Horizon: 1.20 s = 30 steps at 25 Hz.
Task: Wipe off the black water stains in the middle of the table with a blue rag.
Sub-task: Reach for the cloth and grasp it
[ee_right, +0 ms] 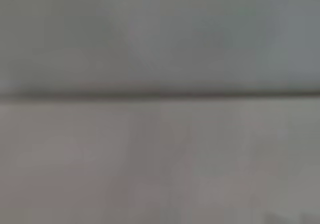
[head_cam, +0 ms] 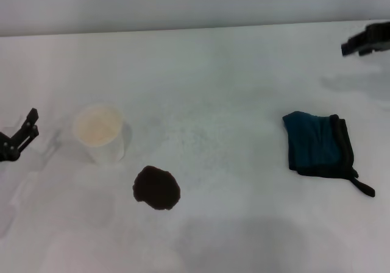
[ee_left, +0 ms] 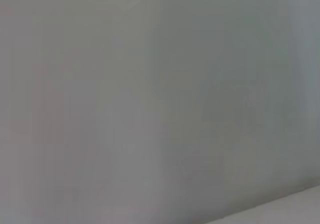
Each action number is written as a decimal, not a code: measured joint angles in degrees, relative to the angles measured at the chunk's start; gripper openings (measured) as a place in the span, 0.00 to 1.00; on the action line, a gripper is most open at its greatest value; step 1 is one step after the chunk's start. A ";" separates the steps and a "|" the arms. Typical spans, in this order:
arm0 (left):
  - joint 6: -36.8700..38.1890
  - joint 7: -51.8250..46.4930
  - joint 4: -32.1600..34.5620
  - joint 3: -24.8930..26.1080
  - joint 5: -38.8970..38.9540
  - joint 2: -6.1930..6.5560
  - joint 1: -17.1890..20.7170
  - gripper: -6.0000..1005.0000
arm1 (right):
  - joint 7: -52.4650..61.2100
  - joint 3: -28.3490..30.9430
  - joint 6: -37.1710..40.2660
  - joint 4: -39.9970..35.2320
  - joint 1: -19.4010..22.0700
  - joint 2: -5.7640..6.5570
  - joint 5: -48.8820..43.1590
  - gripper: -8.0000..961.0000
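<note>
The table is a plain white matte top filling the head view, with faint grey smudges near its far right; the wall lies beyond its far edge. The blue rag lies folded flat on the right side of the table, dark teal with black trim, its short black loop trailing toward the near right; nothing touches it. A white paper cup stands upright on the left side, its mouth open upward. The black water stains form one dark, roughly round blotch with uneven edges, near the middle and toward the near side, just beside the cup and nearer than it, well apart from the rag. The left gripper sits at the left edge, low over the table, its two fingers angled up and inward with a wide gap between them, holding nothing. The right gripper shows at the far right edge, raised beyond the rag; whether its fingers are parted cannot be told. Both wrist views show only blank grey surface.
</note>
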State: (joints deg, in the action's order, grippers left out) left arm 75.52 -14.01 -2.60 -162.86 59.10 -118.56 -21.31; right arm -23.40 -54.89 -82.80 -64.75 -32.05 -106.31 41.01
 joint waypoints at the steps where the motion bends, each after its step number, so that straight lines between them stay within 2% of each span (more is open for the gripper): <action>1: 0.02 0.00 -0.04 0.00 0.01 0.01 -0.30 0.87 | 1.20 -0.03 -1.73 -2.38 -0.84 -1.00 -4.08 0.44; 5: 1.30 -0.02 -0.35 0.00 0.03 0.00 -1.43 0.87 | 5.02 -1.60 -12.02 -9.85 -5.64 -8.07 -27.13 0.44; 6: 1.50 -0.03 -0.41 -0.01 0.03 0.00 -1.83 0.87 | 6.78 -3.72 -13.19 -10.40 -6.21 -8.96 -30.74 0.44; 7: 1.52 -0.03 -0.46 0.00 0.04 0.00 -2.17 0.87 | 9.10 -6.34 -14.08 -10.52 -6.39 -9.34 -33.37 0.44; 10: 1.17 -0.01 -0.78 -0.01 0.44 -0.02 -2.92 0.87 | 18.75 -19.58 -14.75 -10.21 -6.13 -8.97 -35.36 0.44; 14: 0.90 -0.08 -1.92 -0.10 0.74 -0.15 -3.16 0.86 | 24.07 -26.05 -14.03 -9.49 -6.38 -9.63 -31.88 0.44; 22: 0.90 -0.14 -2.21 -0.09 0.76 -0.03 -3.66 0.86 | 27.89 -28.76 -9.99 -10.37 -5.39 -9.54 -20.86 0.45; 27: 0.89 -0.15 -2.82 -0.09 0.76 -0.01 -4.21 0.86 | 28.57 -28.83 -7.77 -7.56 -5.74 -9.47 -19.15 0.45; 30: 0.82 -0.15 -2.87 -0.09 0.76 0.05 -4.55 0.86 | 28.62 -28.68 -6.21 -5.41 -6.01 -9.40 -19.08 0.55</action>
State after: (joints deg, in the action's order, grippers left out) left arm 76.33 -14.15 -5.46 -162.94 59.86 -118.52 -25.86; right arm 5.22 -83.58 -89.01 -70.16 -38.06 -115.71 21.93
